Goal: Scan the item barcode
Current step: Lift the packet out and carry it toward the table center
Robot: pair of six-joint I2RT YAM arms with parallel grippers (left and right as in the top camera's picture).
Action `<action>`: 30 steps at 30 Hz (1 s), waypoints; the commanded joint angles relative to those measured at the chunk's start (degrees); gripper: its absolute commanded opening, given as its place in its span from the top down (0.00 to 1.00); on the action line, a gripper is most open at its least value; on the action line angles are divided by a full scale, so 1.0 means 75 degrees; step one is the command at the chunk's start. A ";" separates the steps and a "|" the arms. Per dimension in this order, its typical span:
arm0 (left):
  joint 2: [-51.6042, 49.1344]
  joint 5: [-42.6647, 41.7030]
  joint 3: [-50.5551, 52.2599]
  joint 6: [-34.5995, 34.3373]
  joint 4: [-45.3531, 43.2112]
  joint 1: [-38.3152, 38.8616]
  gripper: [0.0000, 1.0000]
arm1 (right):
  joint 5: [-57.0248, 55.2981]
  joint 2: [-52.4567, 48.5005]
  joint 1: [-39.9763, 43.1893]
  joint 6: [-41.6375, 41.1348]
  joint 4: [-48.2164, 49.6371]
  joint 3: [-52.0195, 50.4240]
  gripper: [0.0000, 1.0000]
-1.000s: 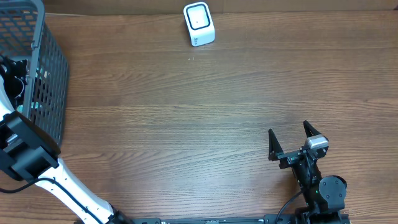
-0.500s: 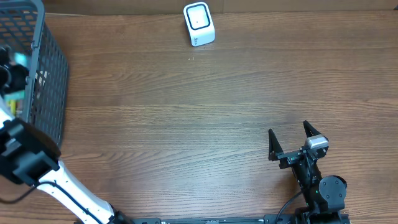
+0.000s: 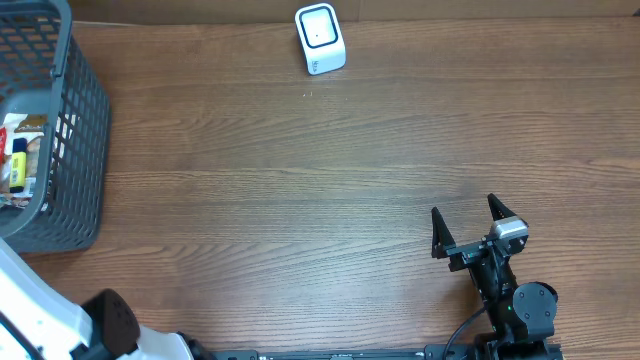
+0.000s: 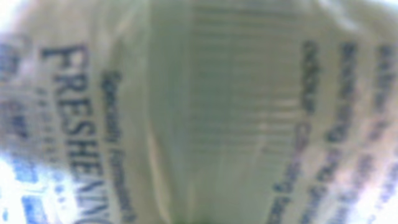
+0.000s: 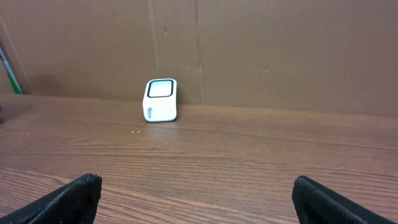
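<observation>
A pale package (image 4: 199, 112) with blurred dark print and faint barcode-like lines fills the whole left wrist view, pressed close to the camera. It hides my left gripper's fingers, and it appears held between them. Overhead shows only a white link of the left arm (image 3: 40, 310) at the bottom left corner; the left gripper itself is outside that view. The white scanner (image 3: 320, 38) stands at the table's far edge, also seen as the scanner (image 5: 161, 99) straight ahead in the right wrist view. My right gripper (image 3: 466, 228) rests near the front right, open and holding nothing (image 5: 196, 199).
A grey mesh basket (image 3: 70, 120) stands at the far left with several packaged goods (image 3: 18, 160) inside. A brown cardboard wall (image 5: 249, 50) runs behind the scanner. Wooden tabletop (image 3: 300, 200) lies between the basket, the scanner and the right arm.
The left arm has pulled back out of the basket toward the bottom left corner, uncovering the goods inside. The right arm has not moved.
</observation>
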State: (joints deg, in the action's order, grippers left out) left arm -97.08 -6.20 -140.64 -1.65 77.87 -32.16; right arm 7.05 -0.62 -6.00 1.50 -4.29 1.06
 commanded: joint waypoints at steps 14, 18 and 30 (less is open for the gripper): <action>0.0379 -0.1390 0.0146 -0.2521 0.2524 0.3465 0.96 | -0.0070 0.0061 0.0009 -0.0023 0.0032 -0.0082 0.00; 0.0344 -0.1979 0.0498 -0.2396 0.2524 0.4179 0.96 | -0.0073 0.0061 0.0009 -0.0023 0.0032 -0.0082 0.00; 0.0344 -0.1970 0.2398 -0.2699 0.2063 0.6700 0.96 | -0.0073 0.0061 0.0009 -0.0023 0.0032 -0.0082 0.00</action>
State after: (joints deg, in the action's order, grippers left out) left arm -95.04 -19.18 -125.47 -20.27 95.37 14.35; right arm 7.07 -0.62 -6.00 1.48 -4.29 1.06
